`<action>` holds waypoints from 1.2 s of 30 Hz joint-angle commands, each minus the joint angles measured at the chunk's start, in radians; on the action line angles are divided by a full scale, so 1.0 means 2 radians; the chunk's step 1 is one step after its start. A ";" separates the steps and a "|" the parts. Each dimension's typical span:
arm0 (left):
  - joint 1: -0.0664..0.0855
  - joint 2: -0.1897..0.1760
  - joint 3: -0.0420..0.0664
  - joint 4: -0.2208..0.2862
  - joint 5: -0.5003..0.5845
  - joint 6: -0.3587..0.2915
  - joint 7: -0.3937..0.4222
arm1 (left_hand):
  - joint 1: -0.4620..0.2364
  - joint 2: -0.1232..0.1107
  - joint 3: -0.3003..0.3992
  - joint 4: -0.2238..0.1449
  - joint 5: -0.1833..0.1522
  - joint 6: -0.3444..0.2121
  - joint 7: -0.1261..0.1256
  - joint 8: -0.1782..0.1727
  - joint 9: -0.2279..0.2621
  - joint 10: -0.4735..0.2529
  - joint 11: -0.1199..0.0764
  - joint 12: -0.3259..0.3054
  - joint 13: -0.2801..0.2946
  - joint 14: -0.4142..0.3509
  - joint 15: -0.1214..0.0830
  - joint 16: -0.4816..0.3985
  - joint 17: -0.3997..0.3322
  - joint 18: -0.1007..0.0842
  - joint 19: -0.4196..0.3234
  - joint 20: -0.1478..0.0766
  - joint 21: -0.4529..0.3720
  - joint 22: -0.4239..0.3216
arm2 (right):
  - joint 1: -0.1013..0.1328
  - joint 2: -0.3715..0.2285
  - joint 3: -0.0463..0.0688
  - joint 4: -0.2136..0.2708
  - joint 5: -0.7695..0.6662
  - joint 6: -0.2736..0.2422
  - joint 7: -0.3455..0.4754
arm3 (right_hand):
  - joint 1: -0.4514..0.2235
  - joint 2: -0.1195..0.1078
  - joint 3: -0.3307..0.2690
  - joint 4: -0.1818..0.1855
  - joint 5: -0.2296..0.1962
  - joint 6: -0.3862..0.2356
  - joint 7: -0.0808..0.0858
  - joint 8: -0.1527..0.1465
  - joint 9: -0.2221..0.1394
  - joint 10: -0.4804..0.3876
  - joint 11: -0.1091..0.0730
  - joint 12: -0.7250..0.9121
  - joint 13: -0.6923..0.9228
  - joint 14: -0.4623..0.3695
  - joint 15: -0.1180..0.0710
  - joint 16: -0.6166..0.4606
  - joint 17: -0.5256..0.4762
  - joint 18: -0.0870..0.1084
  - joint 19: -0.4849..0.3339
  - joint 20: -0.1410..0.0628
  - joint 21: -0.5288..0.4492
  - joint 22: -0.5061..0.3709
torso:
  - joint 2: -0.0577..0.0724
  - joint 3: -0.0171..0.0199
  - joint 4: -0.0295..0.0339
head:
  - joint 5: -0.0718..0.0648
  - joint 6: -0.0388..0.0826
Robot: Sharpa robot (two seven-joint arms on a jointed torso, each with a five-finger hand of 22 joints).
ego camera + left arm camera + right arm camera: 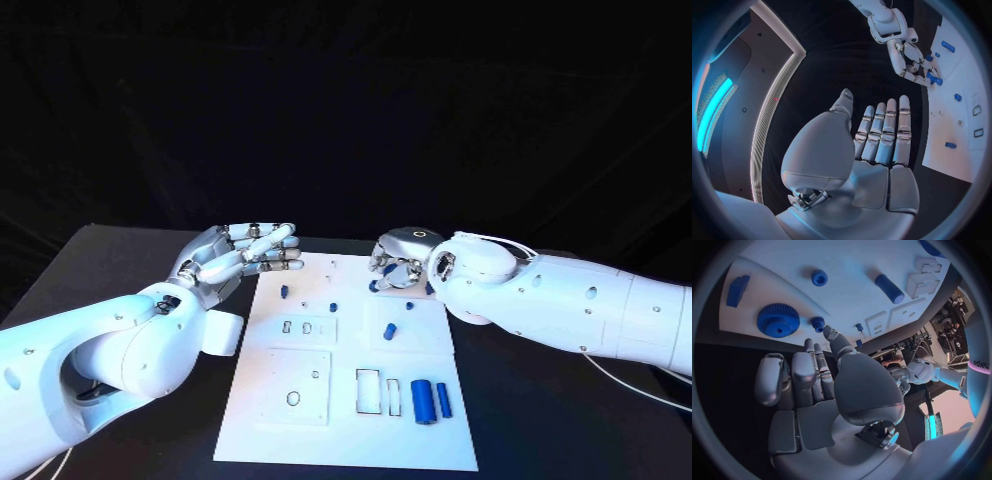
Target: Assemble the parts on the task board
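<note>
The right hand [400, 268] hovers over the task board's [346, 440] top edge, fingers curled around nothing as far as I can tell. The left hand [238, 255] waits flat and empty upper left. Loose parts [423, 401] lie lower right, so assembly looks barely started.

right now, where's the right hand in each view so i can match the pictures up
Head view: the right hand is at the far edge of the task board, right of centre.
Left wrist view: the right hand is across the table, fingers down at the task board.
Right wrist view: the right hand is in the middle, fingertips towards the task board.
Shared landmark: the white task board.
</note>
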 commanded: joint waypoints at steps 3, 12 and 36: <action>0.002 -0.001 0.001 0.004 0.000 0.010 0.000 | -0.006 0.000 -0.003 0.001 0.001 0.004 0.000 -0.003 -0.001 0.003 0.001 -0.004 -0.001 0.004 0.001 -0.002 0.000 0.003 0.005 -0.001 0.002 0.001 | -0.002 0.005 0.000 -0.005 -0.014 0.013 -0.007 | -0.006 0.001 0.006 -0.001 0.003 -0.002 0.001 -0.002 0.001 0.000 0.000 0.004 0.000 0.017 0.001 0.017 0.017 -0.012 0.006 0.000 0.011 0.017 | 0.004 -0.0010 0.0024 | 0.000 0.001; 0.003 -0.003 0.001 0.005 0.002 0.011 -0.002 | -0.006 0.000 -0.003 0.000 0.001 0.004 0.001 -0.003 -0.001 0.003 0.001 -0.005 -0.001 0.004 0.001 -0.003 0.000 0.003 0.006 -0.001 0.002 0.001 | -0.006 0.010 -0.001 -0.011 -0.012 0.019 -0.009 | -0.007 0.005 0.018 -0.002 0.004 0.000 0.002 -0.001 0.001 0.008 -0.001 0.007 0.000 0.019 0.001 0.044 0.043 -0.017 0.019 0.001 0.033 0.050 | 0.007 -0.0022 0.0032 | 0.000 0.001; 0.005 -0.006 0.001 0.000 0.003 0.012 -0.008 | -0.006 0.004 -0.002 -0.001 0.001 0.003 0.003 -0.006 -0.001 0.001 0.002 -0.008 -0.001 0.006 0.002 -0.005 0.000 0.003 0.009 -0.002 0.003 0.000 | -0.008 0.004 -0.001 -0.003 0.000 -0.029 0.001 | 0.011 0.025 0.094 -0.015 -0.016 0.049 -0.009 0.018 0.019 0.057 -0.015 0.020 0.004 0.020 -0.010 0.082 0.076 -0.028 0.045 -0.007 0.074 0.116 | 0.011 -0.0045 0.0068 | -0.003 0.003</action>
